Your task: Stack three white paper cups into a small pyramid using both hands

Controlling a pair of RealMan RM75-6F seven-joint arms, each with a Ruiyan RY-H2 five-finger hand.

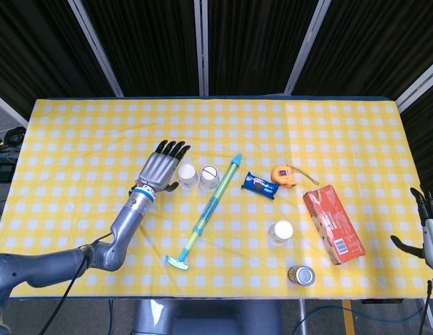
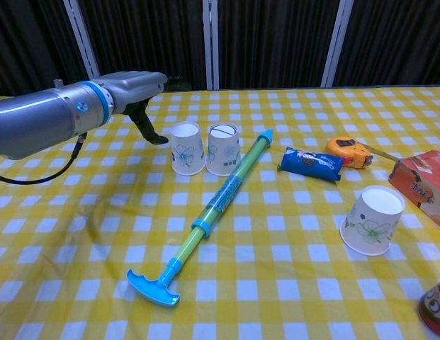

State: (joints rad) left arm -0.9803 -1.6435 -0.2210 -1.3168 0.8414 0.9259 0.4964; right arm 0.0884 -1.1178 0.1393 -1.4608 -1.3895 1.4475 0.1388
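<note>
- The left hand (image 1: 162, 167) hovers over the counter (image 1: 77, 139) with fingers spread, holding nothing, just left of the nearest cup.
- Two upside-down paper cups, the left cup (image 2: 187, 148) and the middle cup (image 2: 223, 149), stand side by side, touching or nearly so, forming the base pair.
- A water squirter (image 1: 206, 213) lies diagonally just right of them.
- The third cup (image 1: 279, 232) stands well apart to the right, near the red box (image 1: 333, 223). It is much nearer the right arm.
- The right hand (image 1: 431, 234) waits at the counter's far right edge, fingers apart, empty. Fetching that cup looks like its job.
</note>
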